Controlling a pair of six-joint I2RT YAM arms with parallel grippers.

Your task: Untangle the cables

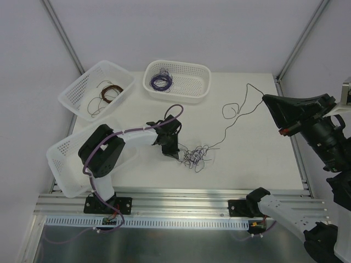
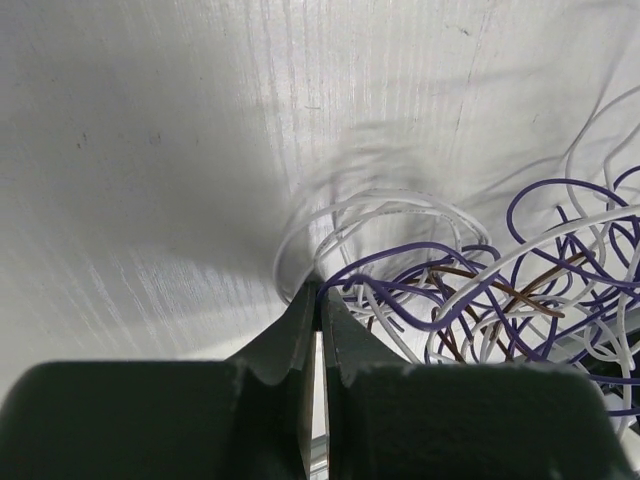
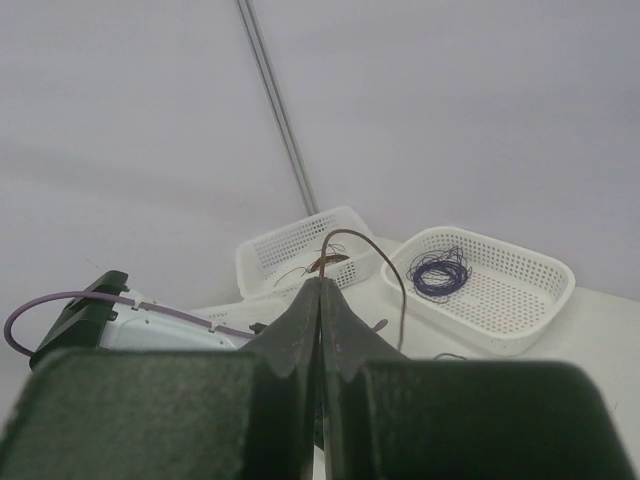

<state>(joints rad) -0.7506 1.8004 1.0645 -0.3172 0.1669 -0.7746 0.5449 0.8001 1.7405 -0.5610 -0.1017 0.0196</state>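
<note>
**Q:** Where the cables (image 1: 194,156) lay as a knotted clump in the middle of the table (image 1: 258,164), how was their handling judged?

**A:** They were judged very light, limp and springy. They were thought likely to slip from smooth pads and to tighten if pulled hard. The left gripper (image 2: 318,295) was seen with its jaws pressed together at the clump's left edge. White and purple strands ran to its tips, but whether one was pinched could not be told. From the clump a brown strand (image 3: 400,300) ran up and right to the right gripper (image 3: 322,285). That gripper's jaws were clamped partway along the strand, raised over the table's right side.

**Q:** Where was hold best taken?

**A:** A free end or an outer loop was judged the better place, and the knot's core was to be avoided.

**Q:** What was noted of the containers?

**A:** Three white baskets were shown. The near-left basket (image 1: 57,159) was partly hidden by the left arm (image 1: 104,150), so its contents could not be made out. The far-left basket (image 1: 74,90) held a brown coil (image 1: 104,92). The middle basket (image 1: 203,82) held a purple coil (image 1: 162,81).
</note>
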